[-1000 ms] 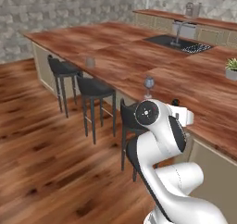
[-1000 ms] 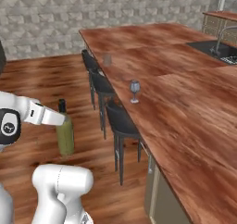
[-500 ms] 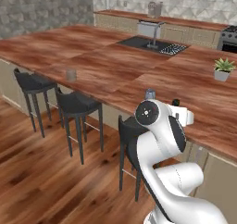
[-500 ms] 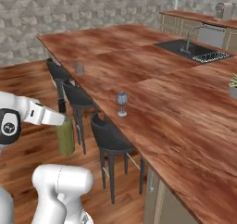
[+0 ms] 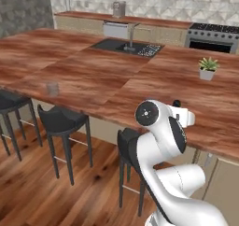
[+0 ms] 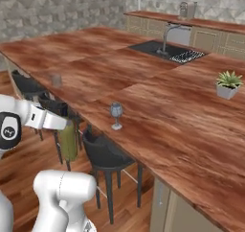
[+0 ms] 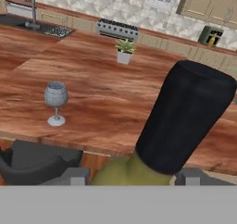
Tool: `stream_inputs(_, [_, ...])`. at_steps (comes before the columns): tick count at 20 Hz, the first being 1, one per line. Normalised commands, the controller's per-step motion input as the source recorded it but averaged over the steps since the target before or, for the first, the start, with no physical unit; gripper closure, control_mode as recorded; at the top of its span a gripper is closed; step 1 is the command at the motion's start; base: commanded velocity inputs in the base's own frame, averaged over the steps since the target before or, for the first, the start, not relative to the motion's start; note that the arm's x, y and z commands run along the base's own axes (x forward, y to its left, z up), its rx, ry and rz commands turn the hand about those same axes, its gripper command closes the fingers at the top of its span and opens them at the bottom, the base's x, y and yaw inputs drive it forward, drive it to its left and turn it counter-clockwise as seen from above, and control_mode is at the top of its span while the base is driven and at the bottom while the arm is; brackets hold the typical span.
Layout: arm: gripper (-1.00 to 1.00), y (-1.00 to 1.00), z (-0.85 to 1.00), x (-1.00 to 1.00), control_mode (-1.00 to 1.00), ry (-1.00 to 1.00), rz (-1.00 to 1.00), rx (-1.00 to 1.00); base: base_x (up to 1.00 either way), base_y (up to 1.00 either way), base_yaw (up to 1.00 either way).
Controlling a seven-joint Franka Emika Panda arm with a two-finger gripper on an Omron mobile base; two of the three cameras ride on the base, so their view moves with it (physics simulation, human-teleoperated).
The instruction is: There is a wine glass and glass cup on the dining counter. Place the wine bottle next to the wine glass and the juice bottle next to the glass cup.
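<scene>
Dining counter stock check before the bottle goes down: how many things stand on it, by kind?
Wine glass: 1
Glass cup: 1
Potted plant: 1
Total: 3 on the dining counter. The wine bottle is in the gripper, off the counter.

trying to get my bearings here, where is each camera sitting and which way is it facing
Left base view: behind the arm's left, facing the dining counter, sink, glass cup; white arm lower right.
Right base view: behind its right, facing the wine glass; arm lower left holds the wine bottle.
Hand view: on the hand, along the bottle's dark cap toward the counter; finger tips at bottom.
All share the potted plant.
</scene>
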Motion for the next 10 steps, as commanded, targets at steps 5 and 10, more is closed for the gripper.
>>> stream_inputs(5, [1.00,0.00,0.00,0.00,1.00,0.00,0.00,0.00,0.35,0.00,-0.41])
stream_inputs(10, [1.00,0.00,0.00,0.00,1.00,0.00,0.00,0.00,0.45,-0.03,-0.28])
